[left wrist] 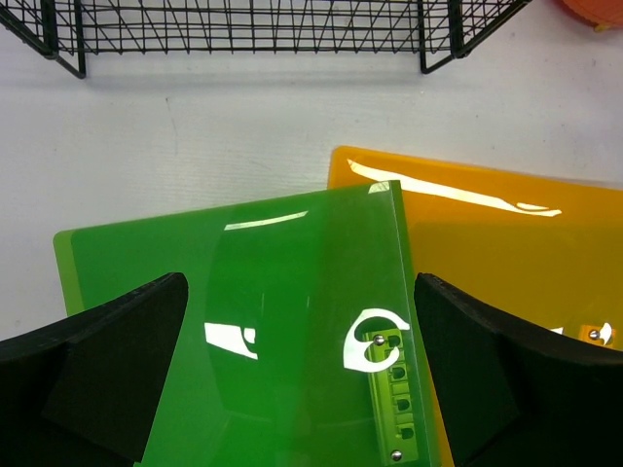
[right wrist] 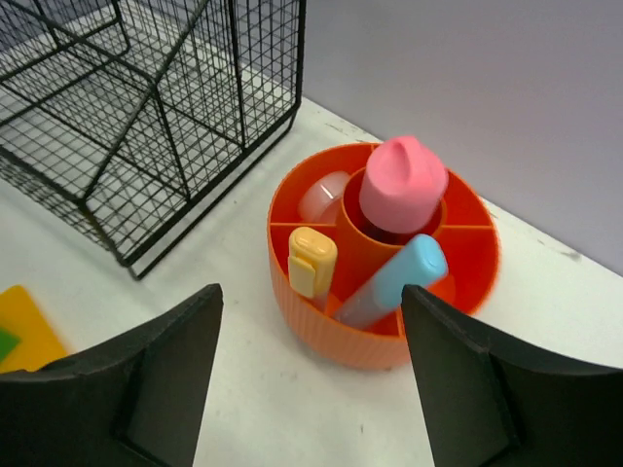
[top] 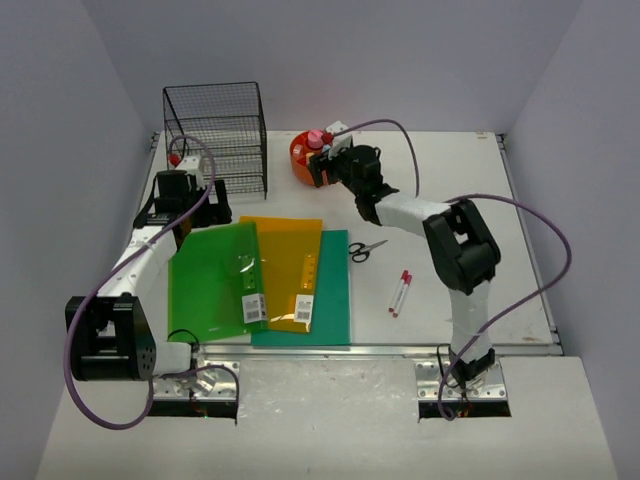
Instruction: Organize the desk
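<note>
The white desk (top: 450, 190) holds a light green folder (top: 215, 280), an orange folder (top: 290, 270) and a darker green folder (top: 335, 300) overlapping at the front left. My left gripper (top: 190, 200) is open and empty above the light green folder's (left wrist: 253, 341) far edge. My right gripper (top: 330, 165) is open and empty just in front of an orange pen holder (right wrist: 384, 292) with a pink-capped item (right wrist: 404, 185), a yellow highlighter (right wrist: 311, 261) and a blue highlighter (right wrist: 399, 277) in it. Scissors (top: 366, 249) and two red-capped pens (top: 400, 292) lie on the desk.
A black wire rack (top: 217, 135) stands at the back left, also in the left wrist view (left wrist: 253, 29) and the right wrist view (right wrist: 146, 107). Pale grey walls enclose the desk. A metal rail (top: 380, 350) runs along its front edge.
</note>
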You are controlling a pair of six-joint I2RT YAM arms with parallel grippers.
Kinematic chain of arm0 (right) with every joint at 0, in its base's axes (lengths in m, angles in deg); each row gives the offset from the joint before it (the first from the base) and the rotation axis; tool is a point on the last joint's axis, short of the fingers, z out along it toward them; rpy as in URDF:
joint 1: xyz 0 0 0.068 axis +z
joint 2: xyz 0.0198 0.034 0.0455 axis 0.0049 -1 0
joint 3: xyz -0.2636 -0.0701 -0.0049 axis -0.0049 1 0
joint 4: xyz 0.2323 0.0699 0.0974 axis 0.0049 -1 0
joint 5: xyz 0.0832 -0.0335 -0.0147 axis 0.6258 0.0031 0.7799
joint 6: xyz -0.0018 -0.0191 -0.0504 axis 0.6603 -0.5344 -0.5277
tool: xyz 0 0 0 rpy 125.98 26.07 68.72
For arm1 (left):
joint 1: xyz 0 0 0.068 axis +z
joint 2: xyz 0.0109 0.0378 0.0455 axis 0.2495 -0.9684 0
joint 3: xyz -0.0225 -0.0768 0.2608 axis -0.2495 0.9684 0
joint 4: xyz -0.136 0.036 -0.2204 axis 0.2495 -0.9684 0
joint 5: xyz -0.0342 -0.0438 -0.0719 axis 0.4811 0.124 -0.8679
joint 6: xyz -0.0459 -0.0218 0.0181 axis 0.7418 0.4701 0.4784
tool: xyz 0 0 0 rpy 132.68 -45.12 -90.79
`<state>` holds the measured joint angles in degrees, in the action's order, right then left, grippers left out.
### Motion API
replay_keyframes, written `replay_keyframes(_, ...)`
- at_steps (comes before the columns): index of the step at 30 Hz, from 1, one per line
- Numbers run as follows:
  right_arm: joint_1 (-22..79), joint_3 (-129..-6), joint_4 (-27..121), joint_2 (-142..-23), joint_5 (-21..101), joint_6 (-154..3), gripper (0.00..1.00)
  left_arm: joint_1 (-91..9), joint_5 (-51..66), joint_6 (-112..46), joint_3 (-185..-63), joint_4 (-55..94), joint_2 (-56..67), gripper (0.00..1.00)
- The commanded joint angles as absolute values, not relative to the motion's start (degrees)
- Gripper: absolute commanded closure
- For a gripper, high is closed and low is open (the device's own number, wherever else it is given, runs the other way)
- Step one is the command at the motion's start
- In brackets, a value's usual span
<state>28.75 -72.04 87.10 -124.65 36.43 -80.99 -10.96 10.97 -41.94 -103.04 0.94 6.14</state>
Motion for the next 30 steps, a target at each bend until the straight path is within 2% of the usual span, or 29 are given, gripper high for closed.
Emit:
replay_keyframes(1,29.1,-66.3,79.4,-100.8,30.6,-80.1,0.28,-10.1,9.6,-43.6,-105.7,2.4,7.3,0.00)
replay_keyframes(8,26.4,-58.3,40.9,-84.3,26.3,-74.8,0.36,-10.2,10.9,-44.7,-102.8,4.9,9.7,0.00)
replay_keyframes(14,22.1,-51.8,6.1,-84.0,29.1,-58.7,0.44,-10.6,13.6,-47.9,-101.8,6.3,9.9,0.00)
replay_keyframes(21,14.1,-43.3,2.1,-87.3,38.5,-52.1,0.43,-10.8,13.8,-48.4,-101.9,6.2,10.5,0.00)
replay_keyframes(30,11.4,-51.4,3.5,-99.3,40.6,-49.2,0.38,-10.9,15.3,-46.9,-100.2,4.8,13.4,0.00)
